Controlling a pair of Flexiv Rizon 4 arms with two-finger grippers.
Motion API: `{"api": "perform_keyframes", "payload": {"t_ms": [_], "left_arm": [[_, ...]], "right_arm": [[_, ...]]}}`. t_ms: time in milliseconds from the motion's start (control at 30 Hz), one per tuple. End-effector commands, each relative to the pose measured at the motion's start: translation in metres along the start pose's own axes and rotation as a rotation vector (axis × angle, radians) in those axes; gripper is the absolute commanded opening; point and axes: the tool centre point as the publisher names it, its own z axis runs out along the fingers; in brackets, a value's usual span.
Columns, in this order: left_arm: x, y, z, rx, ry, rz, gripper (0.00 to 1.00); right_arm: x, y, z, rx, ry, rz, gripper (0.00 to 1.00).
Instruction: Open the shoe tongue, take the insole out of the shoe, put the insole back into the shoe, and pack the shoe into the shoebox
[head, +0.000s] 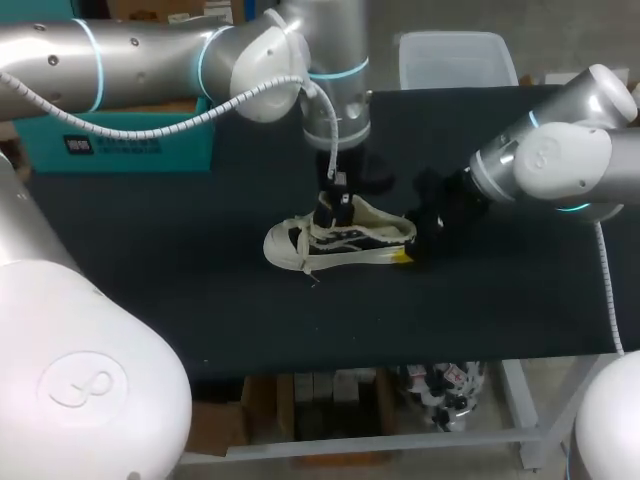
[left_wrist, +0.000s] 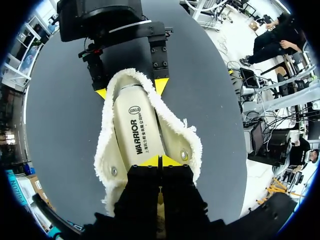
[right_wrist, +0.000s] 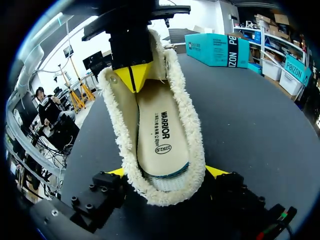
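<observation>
A white and black sneaker lies on its sole in the middle of the black table, toe to the left. My left gripper comes down from above and is shut on nothing, its tips in the shoe's opening against the tongue. The cream insole lies flat inside, ringed by the fluffy collar. My right gripper is at the heel, one yellow tip pressed on each side of it. The teal shoebox stands at the back left.
A clear plastic container sits at the table's back edge, right of centre. Bare black table surface lies in front of the shoe and on both sides of it.
</observation>
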Motion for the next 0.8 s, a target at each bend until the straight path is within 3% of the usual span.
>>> {"api": "perform_keyframes", "payload": {"t_ms": [33, 200, 800], "left_arm": [[-0.002, -0.002, 0.005, -0.009, 0.026, -0.005, 0.00], [0.002, -0.002, 0.008, -0.012, 0.067, 0.001, 0.00], [0.016, -0.001, 0.026, -0.033, 0.104, -0.018, 0.00]], "right_arm": [[0.000, -0.006, 0.003, 0.000, 0.001, 0.000, 0.00], [0.000, -0.006, 0.003, 0.000, 0.001, 0.000, 0.00], [0.000, -0.006, 0.003, 0.000, 0.001, 0.000, 0.00]]}}
